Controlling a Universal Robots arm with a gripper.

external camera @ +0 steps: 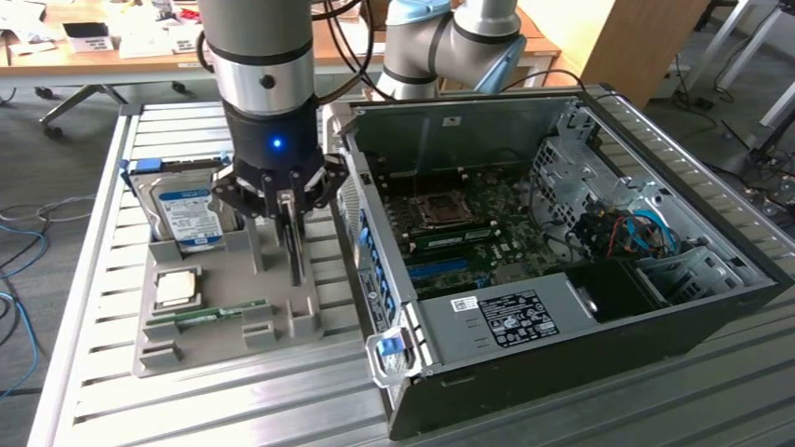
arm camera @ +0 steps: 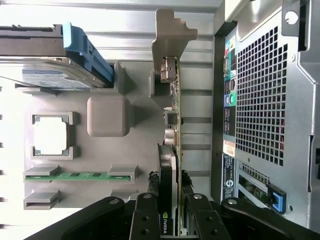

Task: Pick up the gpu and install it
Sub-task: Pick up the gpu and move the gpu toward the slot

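One gpu (external camera: 296,253) is in play. It hangs on edge in the gripper, above the tray's edge nearest the case (external camera: 584,279), with its silver bracket toward the hard-drive end.

The gripper (external camera: 293,207) holds it from above. In the wrist view the fingers (arm camera: 146,215) pinch the card, one on the cooler face and one on the board face. So this is the pick-up step: grasp made, card already lifted out of its slot, by my reading.

The lift calls for a straight pull upward, card kept vertical, because the case wall sits just beside it.

Now the count: one gpu in the gripper; one hard drive (external camera: 186,212), one CPU (external camera: 178,287) and one memory stick (external camera: 205,315), all in one tray. One open case shares the surface (external camera: 186,414).
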